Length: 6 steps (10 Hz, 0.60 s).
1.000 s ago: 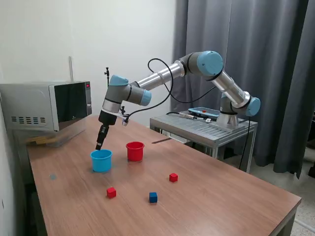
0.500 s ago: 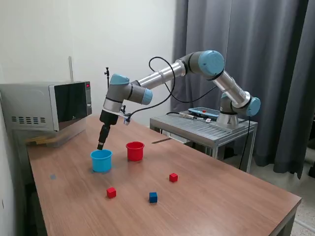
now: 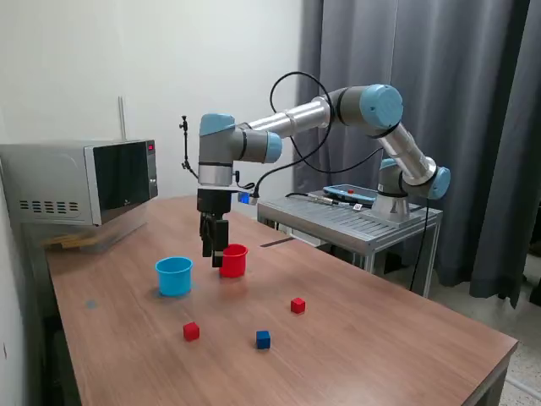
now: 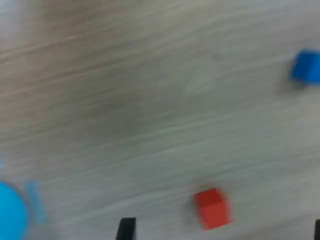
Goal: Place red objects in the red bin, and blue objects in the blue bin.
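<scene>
Above the tabletop (image 3: 355, 338), between the two cups: claw (image 3: 215, 254) pointing down, fingers spread apart in the blurred wrist view, nothing between them. Red cup (image 3: 232, 260) just at the claw's 3 o'clock in the exterior view, blue cup (image 3: 174, 276) at 8 o'clock. Farther out at 5 to 6 o'clock, well apart: red cube (image 3: 192, 331), blue cube (image 3: 263, 339), second red cube (image 3: 297, 305).

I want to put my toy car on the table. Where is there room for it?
Bare wood lies between the cubes and the table's edge at the exterior view's right. It is crowded around the light-blue cup, red cup and gripper.
</scene>
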### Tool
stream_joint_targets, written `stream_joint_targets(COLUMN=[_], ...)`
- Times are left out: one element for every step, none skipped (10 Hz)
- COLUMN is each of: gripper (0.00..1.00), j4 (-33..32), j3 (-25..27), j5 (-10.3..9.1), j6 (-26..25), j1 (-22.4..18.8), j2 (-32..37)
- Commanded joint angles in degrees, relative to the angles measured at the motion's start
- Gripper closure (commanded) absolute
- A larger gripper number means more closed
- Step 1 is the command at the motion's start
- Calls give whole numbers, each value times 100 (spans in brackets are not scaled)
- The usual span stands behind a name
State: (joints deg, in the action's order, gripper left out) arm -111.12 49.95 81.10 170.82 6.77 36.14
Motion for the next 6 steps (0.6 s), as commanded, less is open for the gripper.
stream_joint_targets(gripper=[0, 0, 0, 0, 0, 0], j4=[537, 818, 1029, 1275, 1486, 1758], j3=[-223, -197, -170, -170, -239, -327], j5=[-68, -77, -77, -129, -138, -138], j6=[197, 171, 153, 144, 188, 145], j1=[-298, -386, -457, -536, -685, -712], j2=[25, 77, 173, 287, 384, 481])
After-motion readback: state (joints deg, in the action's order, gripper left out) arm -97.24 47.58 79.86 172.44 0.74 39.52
